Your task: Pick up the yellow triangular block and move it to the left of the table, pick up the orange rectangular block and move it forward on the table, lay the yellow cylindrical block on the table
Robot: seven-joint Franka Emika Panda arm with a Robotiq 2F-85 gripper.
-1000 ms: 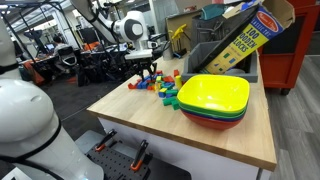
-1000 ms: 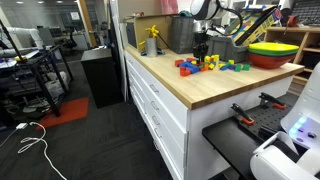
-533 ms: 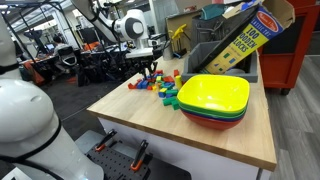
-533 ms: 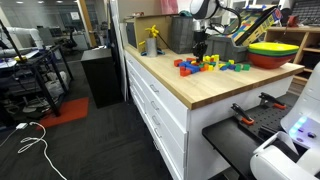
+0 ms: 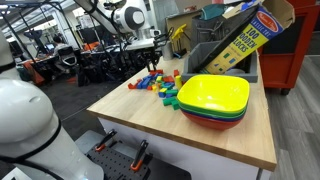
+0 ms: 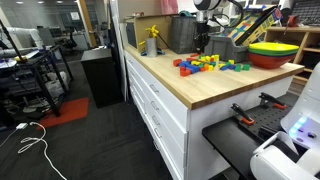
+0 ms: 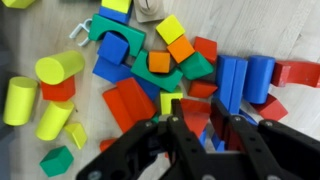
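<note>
Lying at lower centre of the wrist view, the small yellow wooden block — likely the triangular one — sits just above the black gripper. Its jaws are partly closed, probably holding something — coloured blocks crowd the pale-wood table.

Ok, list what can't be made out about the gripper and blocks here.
Gripper: wrist view, blurred and cut off by the bottom edge; whether it holds the small yellow block is unclear.
Block pile: in both exterior views, too small to tell shapes apart.
Red blocks: wrist view, partly hidden behind the fingers.
</note>
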